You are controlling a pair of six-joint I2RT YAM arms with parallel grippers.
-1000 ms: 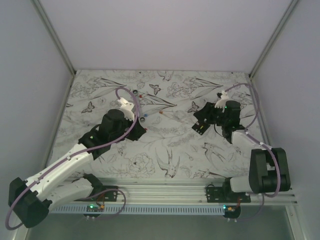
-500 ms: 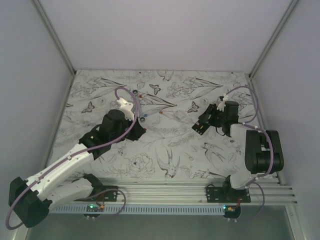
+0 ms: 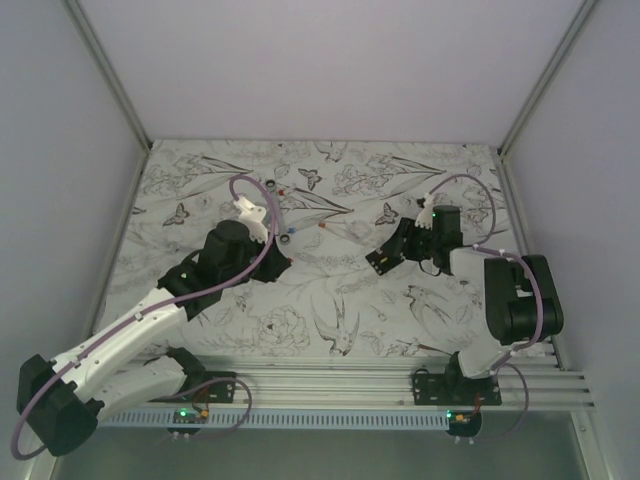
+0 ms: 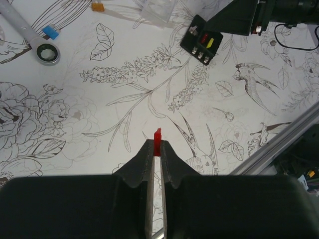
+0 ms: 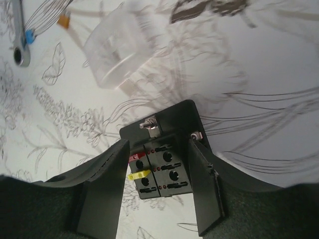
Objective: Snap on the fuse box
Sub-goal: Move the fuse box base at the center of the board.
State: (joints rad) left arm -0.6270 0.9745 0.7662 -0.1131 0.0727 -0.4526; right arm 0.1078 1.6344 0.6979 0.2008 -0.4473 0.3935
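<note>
The fuse box (image 5: pixel 167 172) is a small black block with a red and a yellow fuse on its left side. My right gripper (image 5: pixel 158 149) is shut on it, one finger on each side. In the top view the fuse box (image 3: pixel 380 261) sits at the tip of my right gripper (image 3: pixel 392 252), right of the middle. It also shows in the left wrist view (image 4: pixel 202 41), far ahead. My left gripper (image 4: pixel 156 147) is shut on a small red fuse (image 4: pixel 157 137), well above the mat. In the top view my left gripper (image 3: pixel 278 264) is left of the middle.
A silver wrench (image 4: pixel 30 35) lies at the far left with a blue fuse (image 4: pixel 50 32) beside it. An orange fuse (image 4: pixel 97 7) and a clear plastic cover (image 5: pixel 119 55) lie beyond the fuse box. An aluminium rail (image 4: pixel 279 144) runs along the near edge.
My right gripper has swung left and slightly nearer with the fuse box in it, and the right arm has folded in. The left arm has barely moved.
</note>
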